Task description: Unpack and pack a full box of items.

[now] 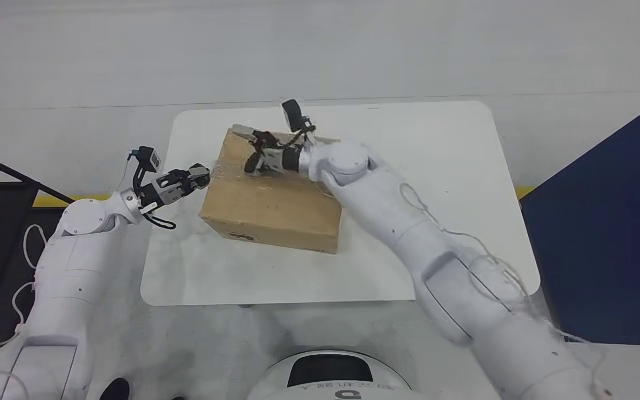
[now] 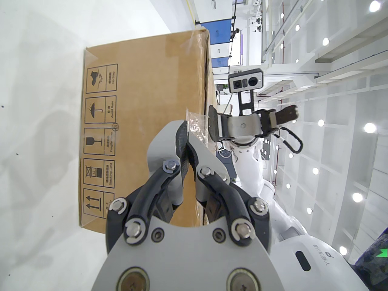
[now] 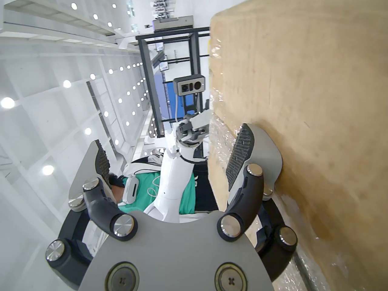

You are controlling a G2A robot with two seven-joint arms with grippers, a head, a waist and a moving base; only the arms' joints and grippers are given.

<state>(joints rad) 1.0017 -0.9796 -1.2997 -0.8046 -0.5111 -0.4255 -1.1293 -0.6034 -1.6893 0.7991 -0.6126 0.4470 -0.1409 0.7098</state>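
Note:
A shut brown cardboard box [image 1: 275, 205] sealed with clear tape lies in the middle of the white table [image 1: 430, 150]. My left gripper [image 1: 203, 172] is at the box's left end, level with its top edge. In the left wrist view it [image 2: 186, 142] is shut on a crinkled strip of clear tape [image 2: 197, 122] coming off the box [image 2: 136, 92]. My right gripper [image 1: 255, 155] is over the box top near its far left corner. It [image 3: 172, 149] stands open, one finger [image 3: 242, 146] lying against the cardboard [image 3: 303, 92] by the taped seam, the other in the air.
The box takes up the table's centre, with bare white tabletop to its right and along the near edge. A dark blue panel [image 1: 590, 240] stands past the table's right side. The two grippers are close together at the box's left end.

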